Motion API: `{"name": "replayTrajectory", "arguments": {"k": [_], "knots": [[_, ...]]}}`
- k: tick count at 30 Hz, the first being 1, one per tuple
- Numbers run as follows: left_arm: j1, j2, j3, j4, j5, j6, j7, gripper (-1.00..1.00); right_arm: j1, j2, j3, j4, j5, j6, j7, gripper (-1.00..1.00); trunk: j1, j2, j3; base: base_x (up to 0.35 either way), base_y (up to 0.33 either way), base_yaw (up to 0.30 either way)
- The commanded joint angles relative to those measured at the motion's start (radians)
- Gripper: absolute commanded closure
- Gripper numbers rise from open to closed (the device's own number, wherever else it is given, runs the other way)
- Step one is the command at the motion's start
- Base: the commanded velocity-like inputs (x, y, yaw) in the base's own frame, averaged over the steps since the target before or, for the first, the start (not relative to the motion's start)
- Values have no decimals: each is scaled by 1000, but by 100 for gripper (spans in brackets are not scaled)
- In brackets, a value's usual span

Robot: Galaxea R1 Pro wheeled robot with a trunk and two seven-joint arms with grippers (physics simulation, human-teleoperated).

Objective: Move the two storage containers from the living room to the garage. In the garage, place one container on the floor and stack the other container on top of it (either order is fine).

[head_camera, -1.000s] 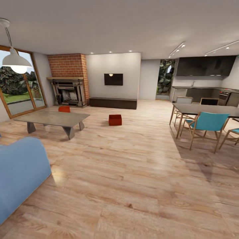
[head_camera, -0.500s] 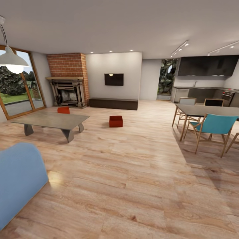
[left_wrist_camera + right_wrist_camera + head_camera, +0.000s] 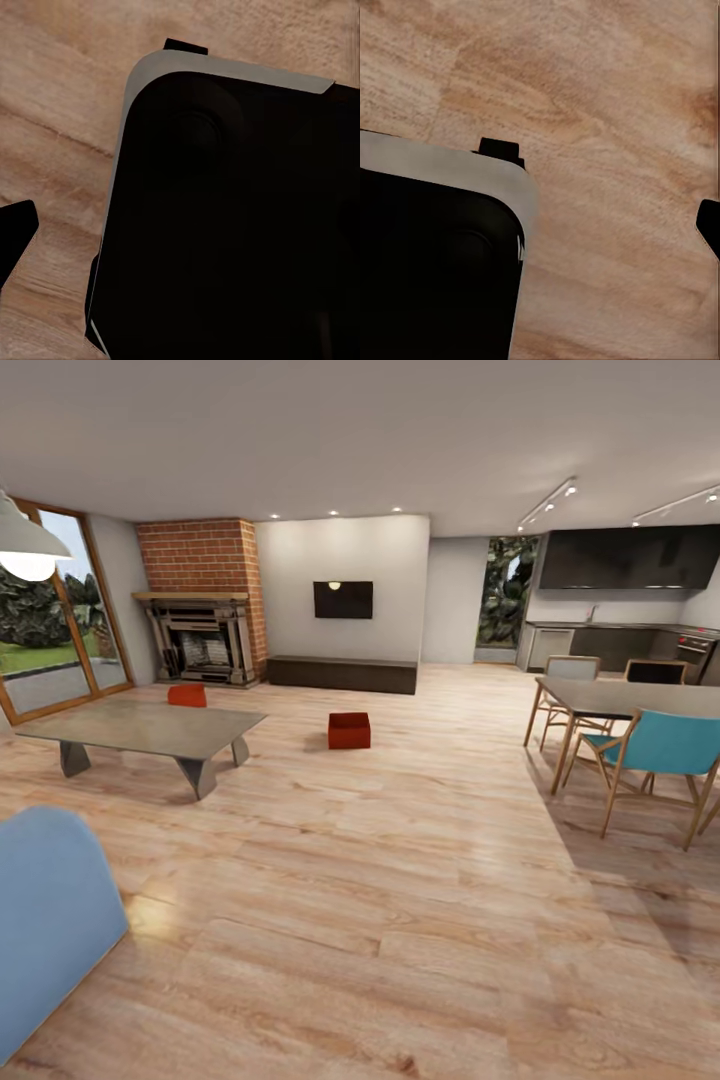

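Note:
Two orange-red storage containers stand on the light wood floor of the living room in the head view. One container (image 3: 349, 730) sits in the open, in front of the long dark cabinet (image 3: 342, 673). The other container (image 3: 187, 695) is partly hidden behind the low grey coffee table (image 3: 140, 726), near the brick fireplace (image 3: 200, 600). Both are far ahead of me. In the left wrist view one dark fingertip (image 3: 15, 238) shows at the frame's edge over bare planks; in the right wrist view one fingertip (image 3: 709, 225) does likewise. Nothing lies between the fingers of either gripper.
A blue sofa (image 3: 45, 920) is close at the near left. A dining table (image 3: 630, 698) with a blue chair (image 3: 665, 745) stands at the right, the kitchen behind it. Wide plank floor lies between me and the containers. My dark base (image 3: 225, 225) shows below both wrists.
The whole head view has shifted: the camera has moved forward and a little right, so the sofa and coffee table slid left. The containers themselves have not moved.

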Motion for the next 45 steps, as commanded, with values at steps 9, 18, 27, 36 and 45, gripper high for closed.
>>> {"name": "replayTrajectory", "arguments": {"k": [9, 18, 27, 36, 45], "knots": [[0, -1, 0, -1, 5, 0, 1, -100, -1, 1, 9, 2, -7, -5, 0, -100, 1, 0, -1, 325, 0, 0], [0, 0, 0, 0, 5, 0, 1, -100, -1, -2, 13, 2, -6, -3, 5, -100, 1, 0, -1, 325, 0, 0], [0, 0, 0, 0, 5, 2, 1, -100, -1, -3, 14, 2, -6, -3, 7, -100, 1, 0, -1, 325, 0, 0], [0, -1, 0, 0, 5, 2, 1, -100, -1, -3, 12, 2, -6, -5, 7, -100, 1, 0, -1, 325, 0, 0], [0, -1, -1, 0, 5, 3, 1, -100, -1, -3, 13, 2, -6, 0, 1, -100, 1, 0, -1, 325, 0, 0]]}}
